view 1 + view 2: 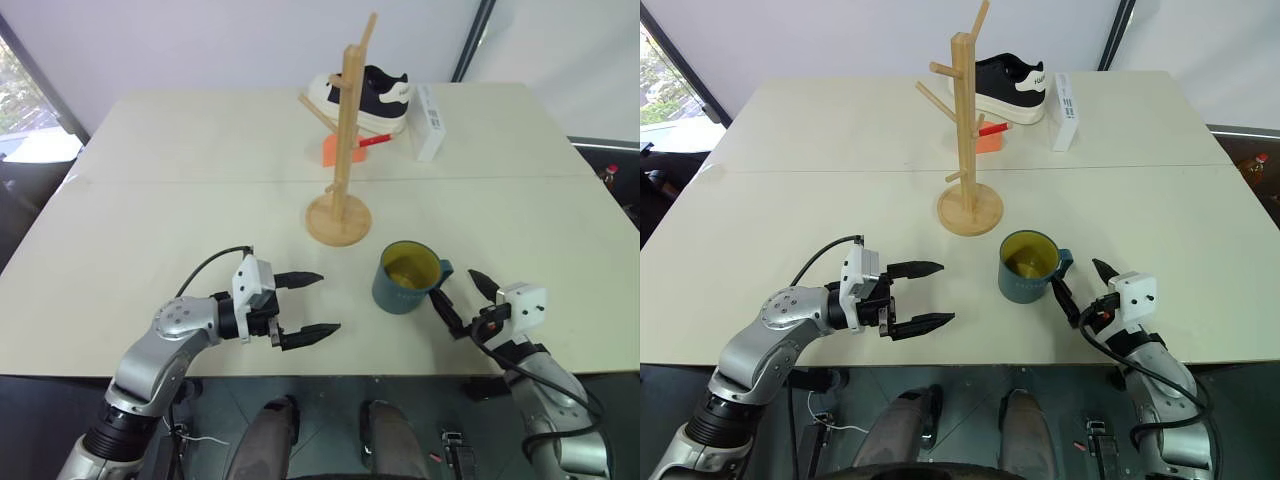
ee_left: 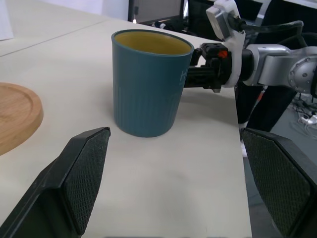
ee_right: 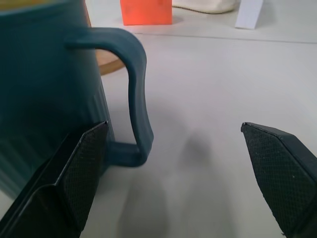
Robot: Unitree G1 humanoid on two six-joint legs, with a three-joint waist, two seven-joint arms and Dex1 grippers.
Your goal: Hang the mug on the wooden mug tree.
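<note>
On our left, the left gripper (image 1: pixel 305 306) hangs spread and empty, level over the matte cream table (image 1: pixel 150 200), its pads cross-hatched black rubber. Past it stands the wooden mug tree (image 1: pixel 343 150) — pale smooth post, round disc base, thin pegs slanting upward. Just in front of that base sits the mug (image 1: pixel 408 277), upright on the table, ribbed teal ceramic outside, glossy yellow inside, its loop handle (image 3: pixel 136 94) turned toward our right gripper (image 1: pixel 462 300), which is spread wide just beside the handle. We judge the risk here: one finger could nudge the mug into the tree's base — or the slick glaze could slip in a shallow pinch.
</note>
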